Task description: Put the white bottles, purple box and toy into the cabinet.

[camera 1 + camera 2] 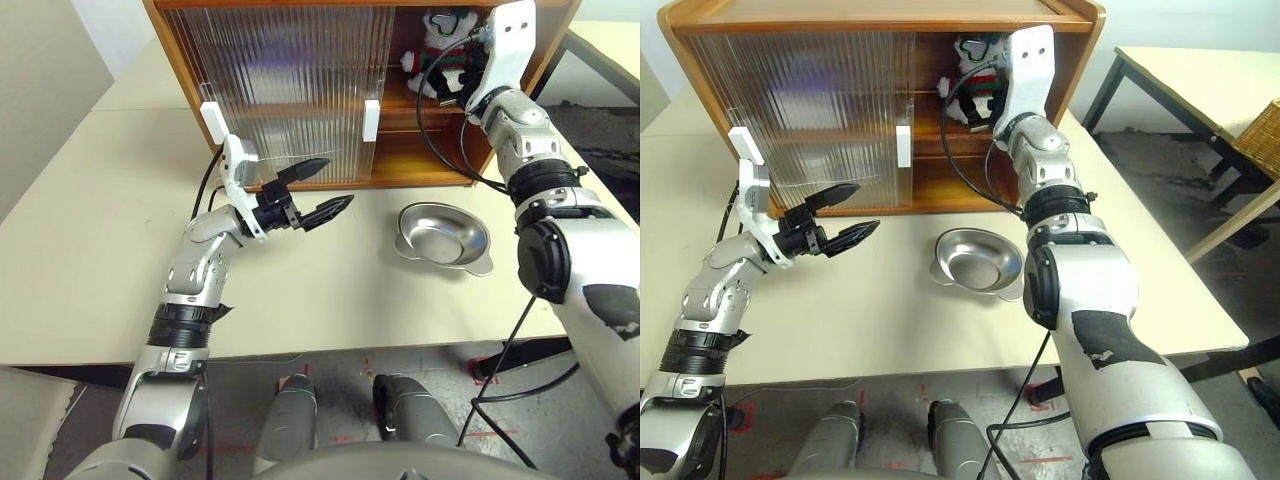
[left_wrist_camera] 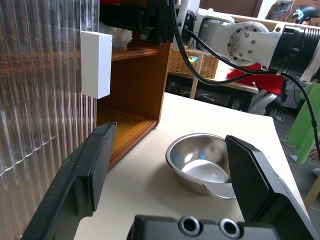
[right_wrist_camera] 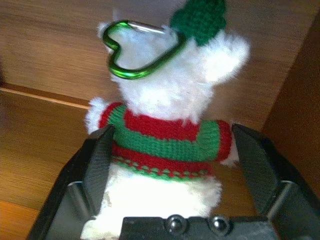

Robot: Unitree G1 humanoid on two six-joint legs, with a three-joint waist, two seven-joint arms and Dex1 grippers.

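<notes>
Two arms over a beige table (image 1: 90, 250), both grippers released. Left gripper (image 1: 312, 190) hovering above the table just in front of the cabinet (image 1: 175, 50), black fingers spread wide, nothing between them, pointing right toward the steel bowl (image 1: 442, 236). Steel bowl shallow, resting on the table right of the left gripper and near the cabinet's open side. Cabinet brown wood, standing at the far edge of the table; two ribbed translucent sliding doors (image 1: 290, 70) pushed over its left part, each with a white rectangular handle (image 1: 371, 120), right part open. Right arm stretched forward into that open right part, at the upper shelf (image 1: 425, 100). Right gripper (image 3: 172, 165) inside the cabinet with jaws apart, one finger (image 3: 100, 160) on each side of the toy (image 3: 170, 135); left finger close against the knitted sweater, right finger with a slight gap, no squeeze visible. Toy a white plush figure in a red-and-green sweater, green hat on top, a green heart-shaped clip (image 3: 137, 55) at its head; sitting upright on the upper shelf against the wooden back wall, at the right end of the cabinet. Black cable (image 1: 430, 130) looping down from the right wrist across the open front of the cabinet. Cannot tell what lies behind the closed ribbed doors.
</notes>
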